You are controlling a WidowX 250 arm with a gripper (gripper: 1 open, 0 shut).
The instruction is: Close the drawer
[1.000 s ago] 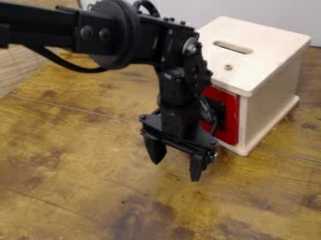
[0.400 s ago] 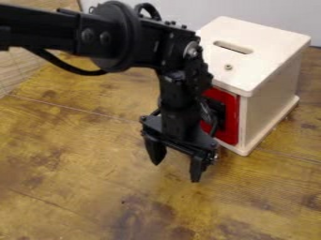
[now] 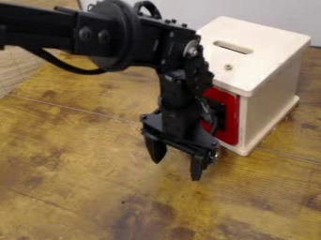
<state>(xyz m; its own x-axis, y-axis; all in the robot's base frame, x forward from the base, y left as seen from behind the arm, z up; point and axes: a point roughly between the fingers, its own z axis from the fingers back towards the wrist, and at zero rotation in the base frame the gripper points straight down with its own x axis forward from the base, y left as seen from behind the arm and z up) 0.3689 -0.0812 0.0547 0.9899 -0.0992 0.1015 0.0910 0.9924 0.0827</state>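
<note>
The drawer (image 3: 227, 114) shows red beside the hand (image 3: 177, 167), whose fingers are spread, holding nothing.

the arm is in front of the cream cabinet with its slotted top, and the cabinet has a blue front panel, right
The panel is red, not blue, as the camera view shows: the visible part of the front panel is red. The arm is indeed in front of the cream cabinet with its slotted top.

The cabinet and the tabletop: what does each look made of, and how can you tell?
Cabinet: probably wood or board, smooth matte cream, with clean-cut edges and slot. Tabletop: wood or wood-effect laminate, slightly glossy, given brown grain and pale sheen.
</note>
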